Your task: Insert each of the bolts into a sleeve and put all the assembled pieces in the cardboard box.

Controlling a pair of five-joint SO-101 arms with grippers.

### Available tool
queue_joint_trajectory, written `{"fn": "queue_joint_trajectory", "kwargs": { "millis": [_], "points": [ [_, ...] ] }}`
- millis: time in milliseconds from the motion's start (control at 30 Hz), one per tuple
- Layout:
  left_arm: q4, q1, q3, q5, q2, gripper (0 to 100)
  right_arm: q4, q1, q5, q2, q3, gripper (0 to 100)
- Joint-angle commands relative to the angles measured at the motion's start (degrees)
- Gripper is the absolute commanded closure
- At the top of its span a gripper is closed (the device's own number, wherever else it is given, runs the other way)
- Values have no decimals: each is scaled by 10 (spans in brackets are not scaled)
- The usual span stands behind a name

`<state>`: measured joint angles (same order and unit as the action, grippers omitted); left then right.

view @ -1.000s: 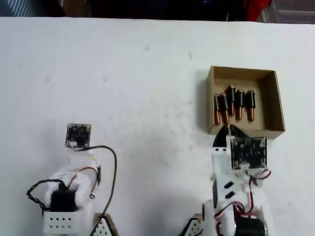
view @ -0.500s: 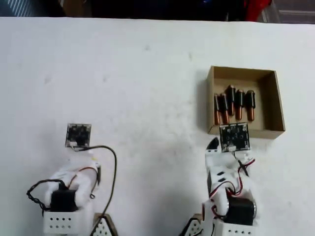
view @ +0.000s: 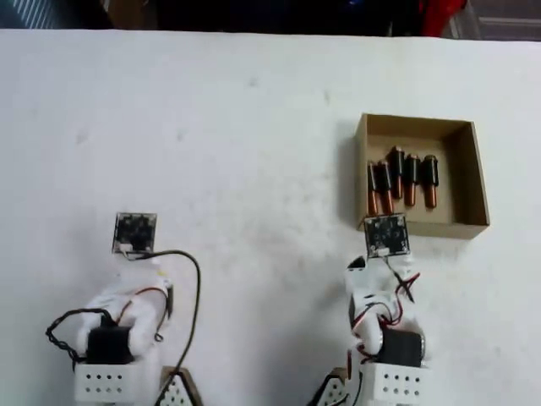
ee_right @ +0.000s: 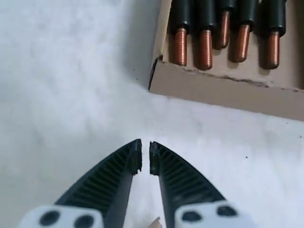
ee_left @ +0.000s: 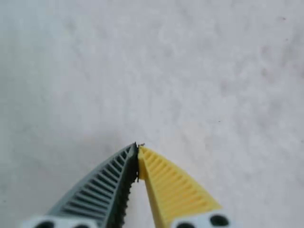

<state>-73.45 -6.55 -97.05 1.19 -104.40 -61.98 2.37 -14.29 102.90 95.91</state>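
From my console, the cardboard box sits in the right half of the high view, a little above mid-height, on the white table. I count 5 assembled pieces lying inside it, side by side in a row, gathered toward the left and lower part of the box floor. Each one is a black sleeve with a copper-coloured bolt sticking out of its end. In the high view the copper ends all point at the box's lower wall, the wall nearest the right arm.

That arm sits at the lower right of the high view, and its camera board overlaps the lower left corner of the box. In the right wrist view, the right gripper hangs over bare table just outside that near wall. Its 2 black ribbed fingers are drawn almost together, with a thin slit between the tips and nothing in it.

The left arm sits at the lower left of the high view, well apart from the box. In the left wrist view, the left gripper is over bare table, its grey finger and yellow finger pressed tip to tip, gripping nothing.
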Motion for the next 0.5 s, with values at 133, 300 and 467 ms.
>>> {"fn": "queue_joint_trajectory", "kwargs": {
  "millis": [133,300,467],
  "points": [
    [-2,-6,0,3,-3,976,-22,0,6,2,10,981],
    [-2,-6,0,3,-3,976,-66,0,6,1,10,981],
    [-2,-6,0,3,-3,976,-90,0,10,0,10,981]
  ]
}}
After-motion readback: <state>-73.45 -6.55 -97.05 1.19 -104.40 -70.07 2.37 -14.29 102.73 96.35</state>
